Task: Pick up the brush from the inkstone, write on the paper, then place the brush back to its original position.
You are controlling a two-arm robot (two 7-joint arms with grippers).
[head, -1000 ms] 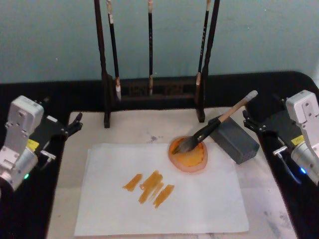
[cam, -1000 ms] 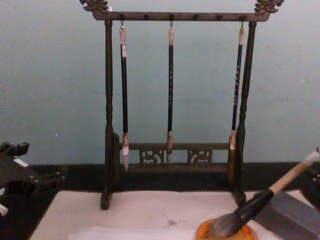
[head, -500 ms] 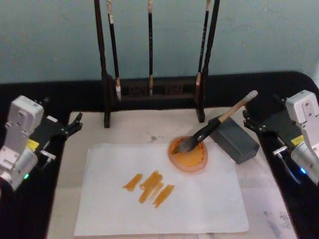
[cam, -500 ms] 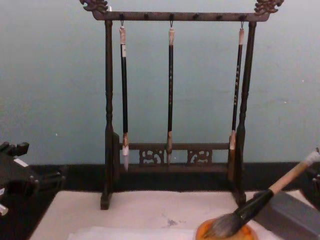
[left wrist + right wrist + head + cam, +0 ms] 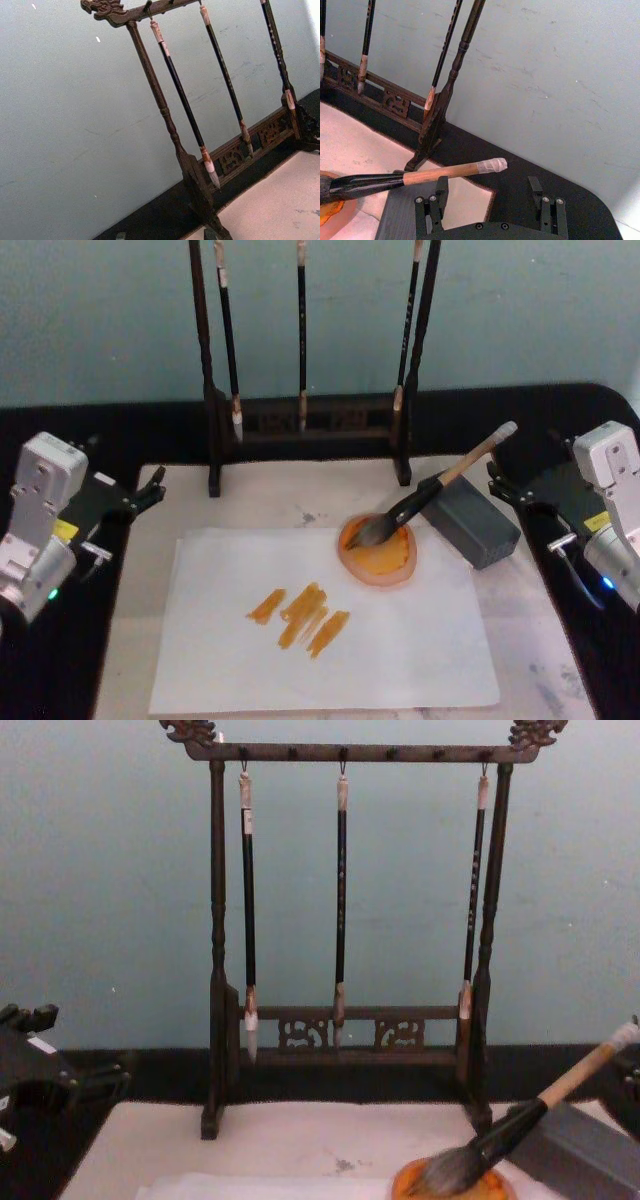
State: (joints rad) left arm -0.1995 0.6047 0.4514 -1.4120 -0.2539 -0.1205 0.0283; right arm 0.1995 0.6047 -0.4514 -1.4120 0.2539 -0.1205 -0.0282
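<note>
Jaws of right gripper [image 5: 488,185] apart, brush [image 5: 440,173] ahead

Right wrist cam: the brush [image 5: 420,176] lies just ahead of the right tool [image 5: 487,189], fingers spread. Its hair end, the bit farthest from that tool, runs off the frame, and the inkstone [image 5: 326,216] under it is only an orange sliver. The left tool [image 5: 165,235] is just two fingertip nubs set apart, rest cut off. Chest cam crops the grey block [image 5: 585,1155] beside the right tool, and the paper [image 5: 260,1188] is a thin strip. Markings on the hanging thin brushes [image 5: 341,900] are too tiny to read (tried).
</note>
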